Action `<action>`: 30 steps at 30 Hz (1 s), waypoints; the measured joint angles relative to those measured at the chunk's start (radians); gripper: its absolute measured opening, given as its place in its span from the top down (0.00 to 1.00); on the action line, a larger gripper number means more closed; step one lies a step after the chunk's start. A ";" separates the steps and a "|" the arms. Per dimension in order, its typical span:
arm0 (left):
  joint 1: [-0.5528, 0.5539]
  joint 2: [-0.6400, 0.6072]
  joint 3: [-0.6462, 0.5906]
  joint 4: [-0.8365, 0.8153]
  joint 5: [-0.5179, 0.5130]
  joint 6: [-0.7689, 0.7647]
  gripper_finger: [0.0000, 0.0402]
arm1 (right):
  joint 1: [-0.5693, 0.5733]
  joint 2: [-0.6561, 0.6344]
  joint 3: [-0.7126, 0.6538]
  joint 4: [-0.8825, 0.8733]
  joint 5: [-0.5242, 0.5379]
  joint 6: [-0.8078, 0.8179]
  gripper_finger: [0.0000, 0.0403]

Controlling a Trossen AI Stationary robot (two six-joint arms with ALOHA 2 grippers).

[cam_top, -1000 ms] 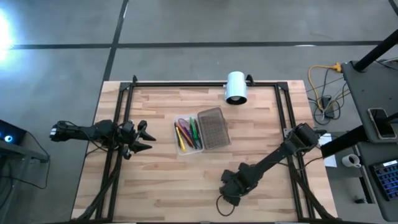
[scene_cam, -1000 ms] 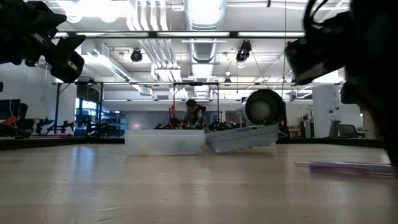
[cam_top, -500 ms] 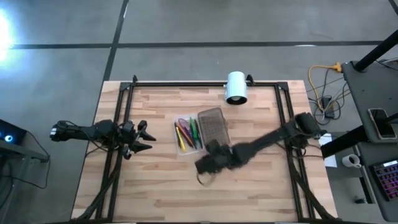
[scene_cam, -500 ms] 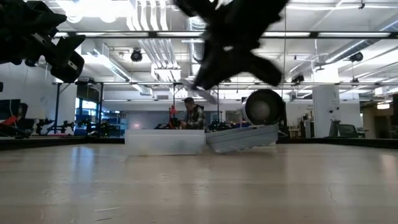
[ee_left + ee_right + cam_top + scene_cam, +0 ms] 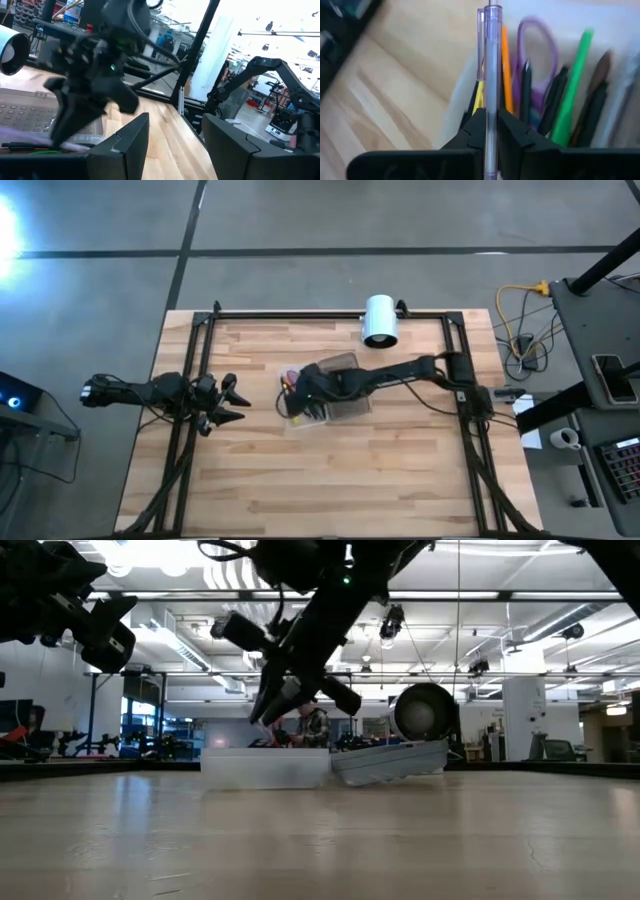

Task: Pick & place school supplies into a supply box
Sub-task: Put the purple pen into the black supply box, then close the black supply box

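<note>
The supply box [image 5: 296, 402] lies open at mid-table. Its tray [image 5: 265, 767] holds several pens, pencils and purple-handled scissors [image 5: 537, 55]. Its dotted lid [image 5: 343, 385] leans beside the tray on the right. My right gripper [image 5: 303, 392] hangs over the tray, slanting down, shut on a translucent purple pen [image 5: 493, 75]. It shows above the tray in the low view [image 5: 290, 700]. My left gripper [image 5: 230, 401] waits level at the table's left edge, open, its fingers [image 5: 122, 150] with nothing between them. My right gripper pinches the purple pen's barrel [image 5: 491, 120] between its two fingers [image 5: 512, 131], away from the clip end [image 5: 481, 45]. The fingers slant down from the table's right. The pen sticks out ahead past the fingertips, lifted clear above the tray's contents.
A white cylinder [image 5: 379, 320] lies on its side at the table's far edge, behind the lid. A black frame [image 5: 300, 313] runs along the far edge and both sides. Bare wood spreads across the near half of the table.
My right gripper has swung from the table's near edge toward the far left, rising and turning its wrist, and now stands over the supply box. The purple pen, which lay low on the table at the near right, has been lifted clear and carried along.
</note>
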 joint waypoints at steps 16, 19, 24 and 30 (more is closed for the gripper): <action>0.000 0.000 0.000 0.000 0.001 0.000 0.58 | -0.006 0.140 0.325 -0.327 0.057 -0.072 0.62; 0.000 0.025 0.000 0.000 0.001 0.000 0.58 | 0.001 0.131 0.381 -0.374 0.094 -0.142 0.57; 0.000 0.072 0.000 0.000 0.000 0.000 0.58 | 0.036 0.104 0.450 -0.481 0.095 -0.239 0.53; 0.000 0.129 0.000 -0.001 0.001 0.000 0.58 | 0.082 0.079 0.471 -0.708 0.103 -0.249 0.54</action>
